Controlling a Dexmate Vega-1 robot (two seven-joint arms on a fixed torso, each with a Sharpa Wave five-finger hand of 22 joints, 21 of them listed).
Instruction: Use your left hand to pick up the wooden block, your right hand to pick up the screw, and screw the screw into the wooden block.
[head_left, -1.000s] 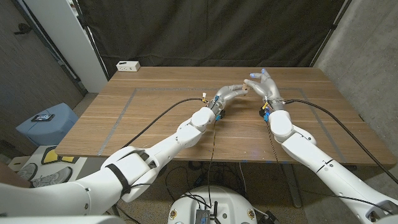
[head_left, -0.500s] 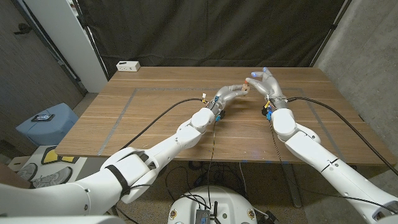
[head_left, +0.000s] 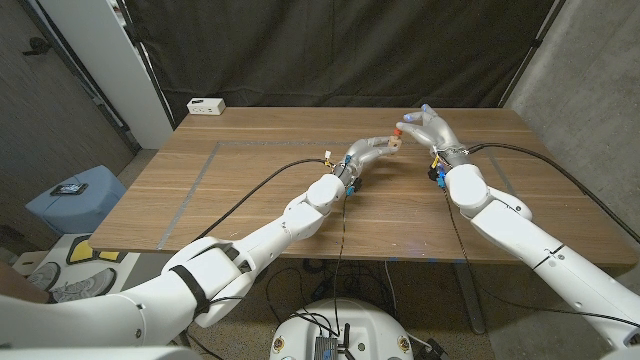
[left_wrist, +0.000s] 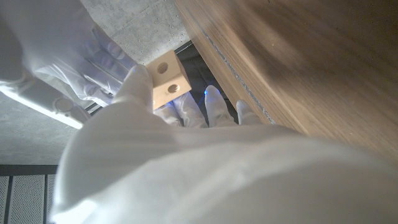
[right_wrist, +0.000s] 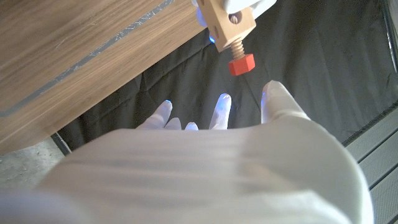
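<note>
1. Above the far middle of the brown wooden table (head_left: 250, 170), a small pale wooden block with two round holes (left_wrist: 168, 80) is gripped at the fingertips of the white left hand (head_left: 368, 150).
2. From one face of that block, a screw with a wooden threaded shank and red hexagonal head (right_wrist: 239, 61) is seen sticking out.
3. Just beside the screw's red head, the white right hand (head_left: 428, 133) is held with fingers spread; nothing is grasped by it.
4. At the table's far left corner, a small white box (head_left: 206, 105) is seen.
</note>
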